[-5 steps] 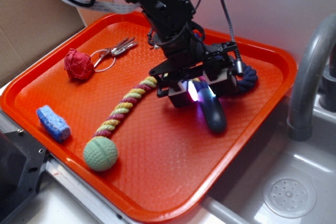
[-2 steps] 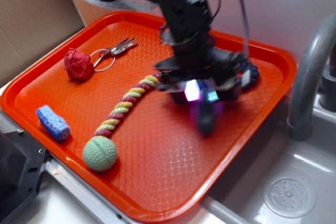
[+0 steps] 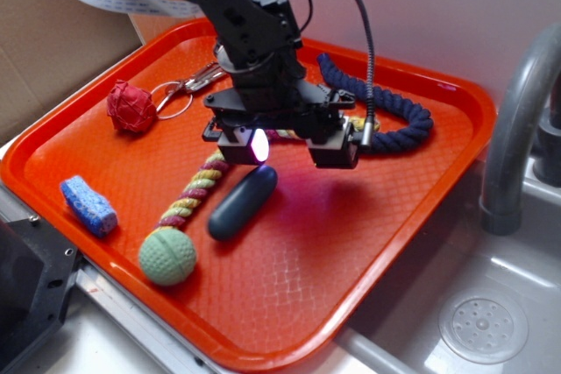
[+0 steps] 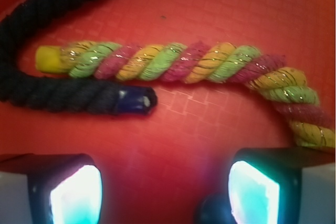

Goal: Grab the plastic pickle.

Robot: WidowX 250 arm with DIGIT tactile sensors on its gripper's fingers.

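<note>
Pincer spread wide, gripping nothing, raised over tray. Plastic pickle flat on tray just below its lit fingers, beside multicolour rope.

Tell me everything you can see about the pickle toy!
The plastic pickle is a smooth, dark teal, slightly shiny oblong with rounded ends. It lies flat on the orange tray, slanting between the colorful twisted rope and bare tray, near the green ball. The open gripper hangs above its upper end, not holding it.
</note>
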